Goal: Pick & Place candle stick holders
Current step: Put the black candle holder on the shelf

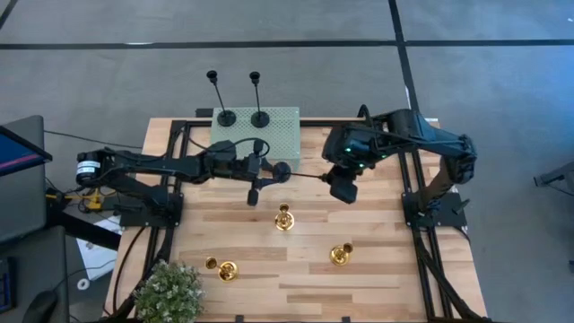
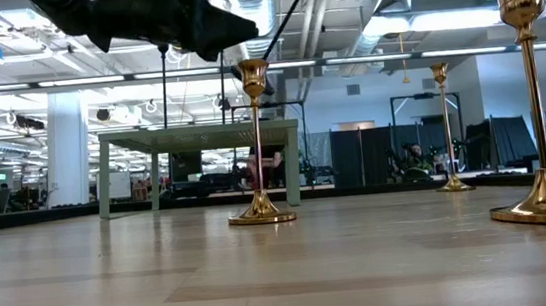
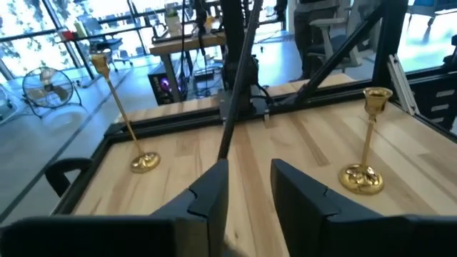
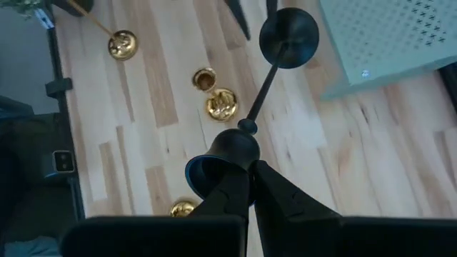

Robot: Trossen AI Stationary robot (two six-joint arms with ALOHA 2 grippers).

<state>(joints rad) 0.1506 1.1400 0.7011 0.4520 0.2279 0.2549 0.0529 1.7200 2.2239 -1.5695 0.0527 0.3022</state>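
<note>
Two matte black candle stick holders (image 1: pixel 258 99) stand by their round bases on the green perforated block (image 1: pixel 278 135) at the table's far side. A third black holder (image 1: pixel 300 174) hangs steeply tilted in the air between my grippers, cup end higher. My right gripper (image 4: pixel 251 187) is shut on its cup end. My left gripper (image 3: pixel 250 189) is open beside its round base (image 4: pixel 289 36), and I cannot tell whether it touches. Three gold holders (image 1: pixel 284 218) (image 1: pixel 341 255) (image 1: pixel 224 269) stand on their bases on the wooden table. My right gripper pinches the black holder's cup (image 4: pixel 230 153), at the end opposite the base, between its two fingertips. The fingers come from the table's right and lie along the stem (image 4: pixel 265 86). The holder is lifted clear of the table, with its base toward my left gripper.
A potted plant (image 1: pixel 170 292) sits at the near left corner. The black frame rails (image 1: pixel 413 206) run along the table's left and right sides. Bare wood shows between the gold holders and the green block. In the low view the gold holders (image 2: pixel 257 139) (image 2: pixel 534 98) stand close.
</note>
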